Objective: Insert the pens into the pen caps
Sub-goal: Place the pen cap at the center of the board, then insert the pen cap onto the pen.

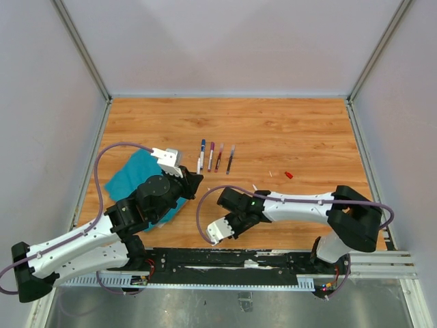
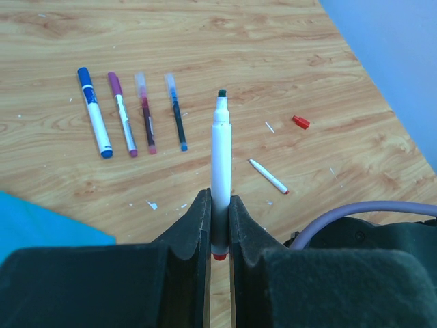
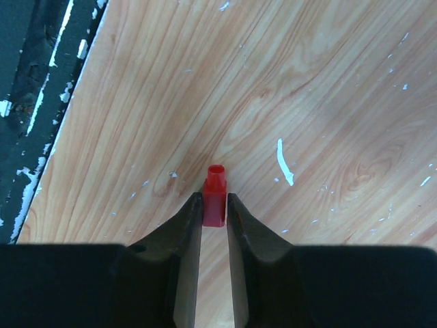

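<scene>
- A teal cloth [image 1: 133, 179] lies on the desk [image 1: 287, 123] near its left edge, partly under the left arm.
- The left gripper [image 2: 218, 205] is closed on a white pen [image 2: 220, 157]. It grips the lower part of the barrel, and the dark green uncapped tip points toward the far edge.
- Around the middle of the desk four capped pens lie side by side in a row, not touching: a blue-capped pen [image 2: 94, 113], a purple-capped pen [image 2: 123, 115], a pinkish pen [image 2: 146, 113] and a pen with a clear cap [image 2: 176, 111].
- To the right of this row lies a thin white stick [image 2: 268, 176] with a small red end.
- Near it, more toward the right edge, a loose red cap [image 1: 289, 175] lies alone on the wood.
- The right gripper [image 3: 214, 199] is low near the near edge. Its fingers are opening around another red cap [image 3: 216, 179], whose open mouth faces away from the gripper.
</scene>
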Robot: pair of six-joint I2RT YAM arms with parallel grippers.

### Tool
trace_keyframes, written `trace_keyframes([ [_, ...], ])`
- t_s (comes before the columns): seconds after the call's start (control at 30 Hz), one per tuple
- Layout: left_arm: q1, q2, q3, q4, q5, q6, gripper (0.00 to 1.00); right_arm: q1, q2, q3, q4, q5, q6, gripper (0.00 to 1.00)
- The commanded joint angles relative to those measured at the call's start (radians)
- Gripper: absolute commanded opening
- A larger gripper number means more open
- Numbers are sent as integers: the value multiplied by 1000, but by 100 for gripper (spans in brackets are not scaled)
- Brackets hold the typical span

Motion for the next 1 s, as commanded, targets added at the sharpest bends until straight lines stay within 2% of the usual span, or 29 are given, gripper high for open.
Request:
trace_keyframes([
  [0.0, 0, -27, -6, -10, -39, -6, 0, 7, 30, 34, -56, 13, -35, 25],
  [0.23, -1, -38, -7, -25, -43, -10, 1, 8, 32, 54, -57, 63, 8, 34],
  [0.4, -1, -47, -11, -28, -54, -10, 0, 8, -71, 19, 10, 56, 60, 41],
  [0.53, -1, -41, -5, -30, -63, -6, 1, 8, -173, -33, 79, 54, 155, 43],
  [0.77, 0, -22, -2, -21, -82, 1, 0, 8, -387, -235, 372, 38, 463, 43],
  [0.87, 1, -1, 4, -15, -79, 3, 0, 7, -446, -287, 509, 115, 675, 45],
  [0.97, 4, 21, 15, -12, -65, 5, 0, 8, -459, -281, 533, 228, 845, 47],
])
